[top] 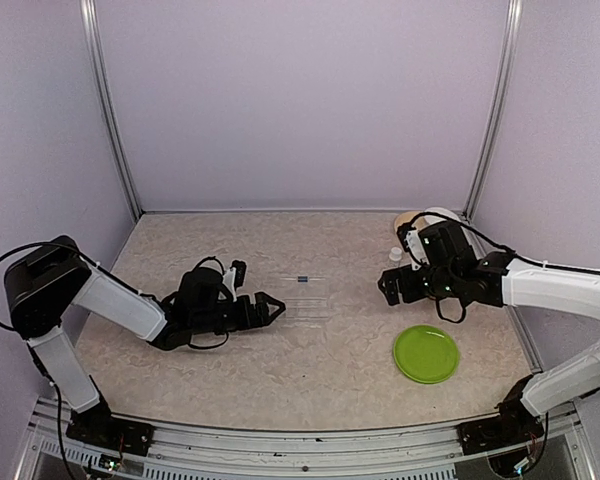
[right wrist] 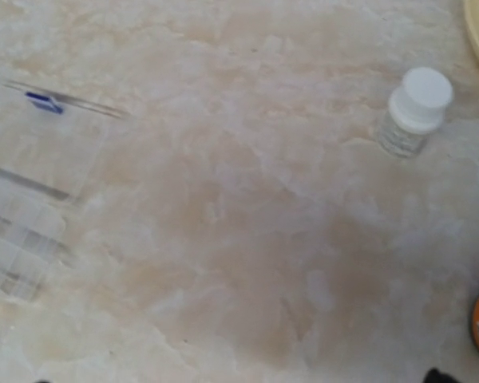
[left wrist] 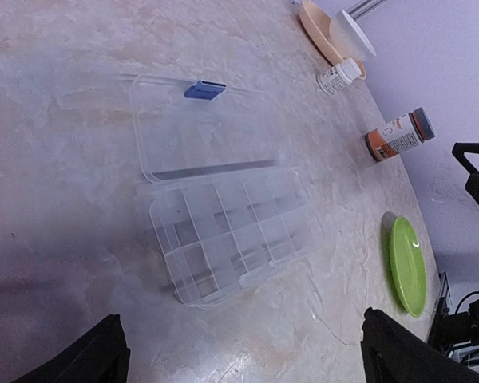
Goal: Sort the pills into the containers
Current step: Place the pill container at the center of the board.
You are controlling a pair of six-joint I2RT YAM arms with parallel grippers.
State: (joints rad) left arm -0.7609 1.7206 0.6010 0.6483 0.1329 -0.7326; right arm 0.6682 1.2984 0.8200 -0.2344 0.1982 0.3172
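Left gripper (top: 273,309) first. Its jaws are spread wide with nothing between them, low over the table (top: 280,380) and aimed straight at the organiser (left wrist: 231,239). That clear box lies open just beyond the fingertips. Its compartment tray is on the side nearer the jaws, and its lid (left wrist: 195,128) is laid flat on the far side, with the blue latch (left wrist: 205,89) at the outer edge. In the left wrist view the tray's long side runs crosswise, roughly in line with the gap between the two fingers. But we face its short left end, not its broad flank.

Over to the right gripper (top: 388,287). Only dark tips peek in at the bottom corners of its own camera, far apart, so we read those jaws as spread too, and empty. It hangs well apart from the organiser, which shows off at the left edge of that view. It is nearer the bottles: a white-capped bottle (right wrist: 415,112) ahead and an orange bottle (left wrist: 399,134) close by. A green plate (top: 426,353) sits on the near side of it, and a bowl (top: 420,218) is in the far corner.

We see no loose pills on the table. By our reckoning the left arm is plainly the nearer one to the organiser, while the right is better placed for the bottles.
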